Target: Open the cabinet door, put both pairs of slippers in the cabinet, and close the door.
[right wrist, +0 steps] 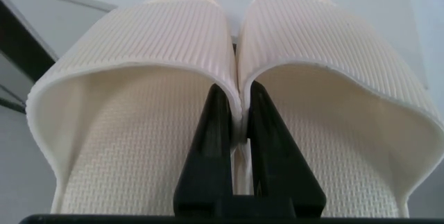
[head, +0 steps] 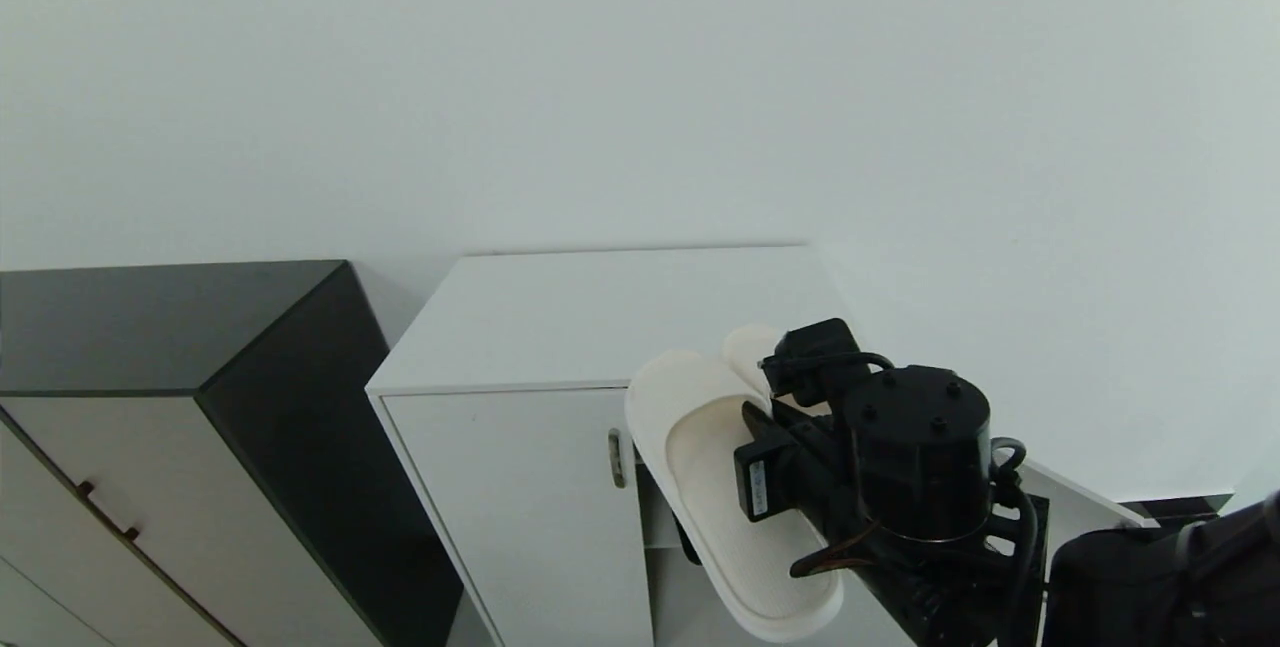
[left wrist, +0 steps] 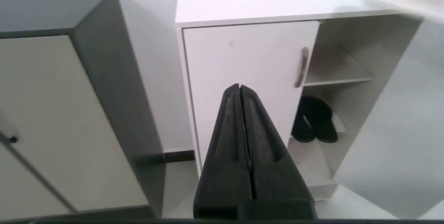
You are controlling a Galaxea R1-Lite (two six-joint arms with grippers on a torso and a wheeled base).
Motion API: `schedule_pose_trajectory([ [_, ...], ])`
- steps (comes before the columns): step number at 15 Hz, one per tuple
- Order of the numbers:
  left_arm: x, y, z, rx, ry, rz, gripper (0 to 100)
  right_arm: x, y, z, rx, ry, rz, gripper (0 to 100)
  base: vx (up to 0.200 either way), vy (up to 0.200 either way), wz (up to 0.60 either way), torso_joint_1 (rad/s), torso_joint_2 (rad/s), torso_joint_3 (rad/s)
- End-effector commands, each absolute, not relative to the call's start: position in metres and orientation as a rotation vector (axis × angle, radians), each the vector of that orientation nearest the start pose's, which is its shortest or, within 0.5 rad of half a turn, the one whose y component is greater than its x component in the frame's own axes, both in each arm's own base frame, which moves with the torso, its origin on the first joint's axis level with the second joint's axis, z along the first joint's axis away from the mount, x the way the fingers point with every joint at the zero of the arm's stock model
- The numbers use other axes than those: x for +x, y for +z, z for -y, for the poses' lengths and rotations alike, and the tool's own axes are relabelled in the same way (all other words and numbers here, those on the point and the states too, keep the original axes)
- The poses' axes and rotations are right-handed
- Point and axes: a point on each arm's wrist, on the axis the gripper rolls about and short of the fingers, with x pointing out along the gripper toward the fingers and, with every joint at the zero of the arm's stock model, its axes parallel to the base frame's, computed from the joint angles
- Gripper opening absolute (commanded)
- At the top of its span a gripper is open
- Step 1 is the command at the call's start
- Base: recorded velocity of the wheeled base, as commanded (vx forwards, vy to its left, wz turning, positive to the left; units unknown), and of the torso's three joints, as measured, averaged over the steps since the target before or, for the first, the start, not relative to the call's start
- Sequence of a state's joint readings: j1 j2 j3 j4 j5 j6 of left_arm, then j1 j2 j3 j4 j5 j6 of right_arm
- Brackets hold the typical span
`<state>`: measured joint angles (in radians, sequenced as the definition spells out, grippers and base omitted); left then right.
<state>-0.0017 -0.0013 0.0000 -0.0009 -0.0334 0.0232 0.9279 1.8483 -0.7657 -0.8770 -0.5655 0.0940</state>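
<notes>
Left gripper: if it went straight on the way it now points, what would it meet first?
The left gripper would likely meet the closed door of the white cabinet first, though depth is unclear.

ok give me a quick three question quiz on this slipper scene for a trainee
1. Fill in: the left gripper has its fingers ____, holding nothing.
2. True or false: the right gripper is shut on the white slippers.
3. Pick one: the black slippers lie A) in the left gripper B) inside the white cabinet C) on top of it.

Key: 1 shut; 2 true; 3 B
</notes>
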Motion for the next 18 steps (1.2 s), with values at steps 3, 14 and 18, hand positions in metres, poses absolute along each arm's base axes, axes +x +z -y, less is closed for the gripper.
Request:
schedule_pose_trajectory([
  [3,-0.0228,0.0756,0.0007,0.023,-0.035,0.002,0,0.208,0.1426,-0.2544,-0.061,0.349,-0.186,0,0.0,0.0,0.0,0.0,0.0,0.0],
  [14,-0.0228,0.0756,0.0007,0.023,-0.035,0.002,0,0.2071,0.1396,-0.2541,-0.072,0.35,-0.192,0,0.0,0.0,0.0,-0.055,0.13,0.069],
  [18,-0.0228,0.0756,0.0007,0.023,-0.035,0.002,0,0.207,0.1393,-0.2539,-0.074,0.35,-0.193,0,0.0,0.0,0.0,-0.224,0.53,0.301],
])
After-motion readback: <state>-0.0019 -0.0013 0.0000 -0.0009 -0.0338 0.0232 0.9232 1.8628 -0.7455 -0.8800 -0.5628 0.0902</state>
